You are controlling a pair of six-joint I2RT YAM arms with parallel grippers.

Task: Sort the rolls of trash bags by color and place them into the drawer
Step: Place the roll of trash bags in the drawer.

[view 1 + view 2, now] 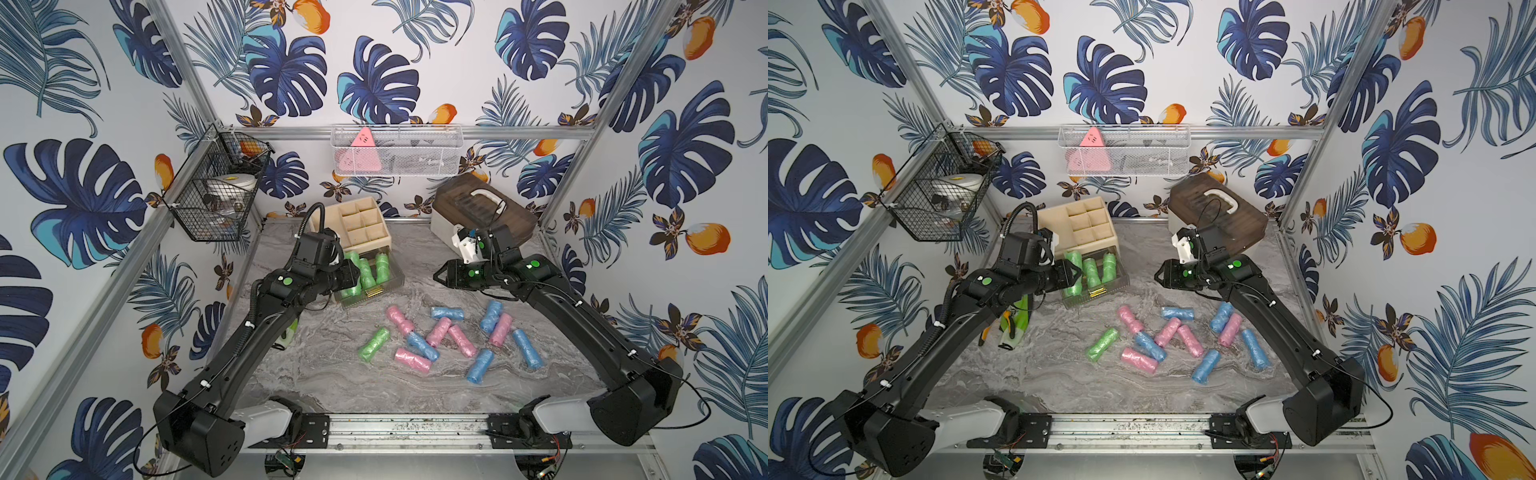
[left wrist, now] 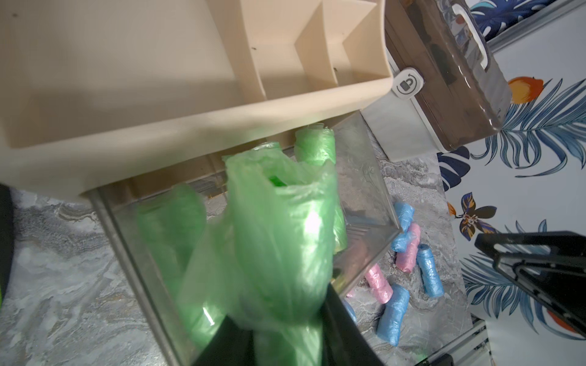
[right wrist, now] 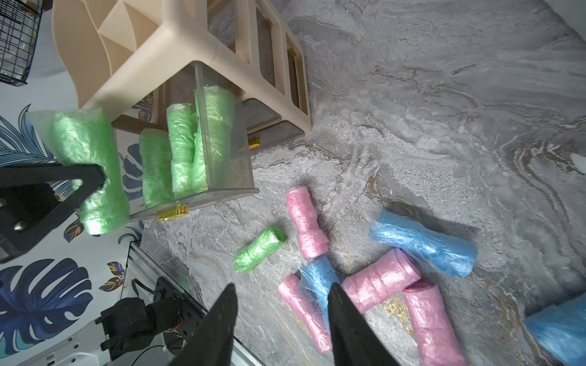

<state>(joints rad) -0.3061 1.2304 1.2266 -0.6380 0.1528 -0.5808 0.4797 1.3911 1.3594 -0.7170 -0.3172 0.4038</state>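
Clock directions are taken in the top views, with the far wall at twelve. The left gripper (image 1: 1073, 275) is closed on a green roll (image 3: 88, 171), pinched near one end so that most of its length projects past the fingers. The roll is carried over the open clear drawer (image 3: 222, 196) of the beige organizer (image 1: 361, 226), at about eleven o'clock on the table. Three green rolls (image 3: 182, 149) are already laid side by side in that drawer, which is judged to be why this one is brought here: one colour to a drawer. Whether the held roll touches the drawer wall cannot be settled, as the left wrist view is blurred. The right gripper (image 1: 438, 276) is half open and empty, and hangs at about one o'clock. It is judged to be kept clear while the drawer is occupied. One loose green roll (image 1: 374, 344) lies at the nine o'clock edge of the heap. From there toward three o'clock, pink rolls (image 1: 412, 360) and blue rolls (image 1: 527, 349) are scattered, unsorted.
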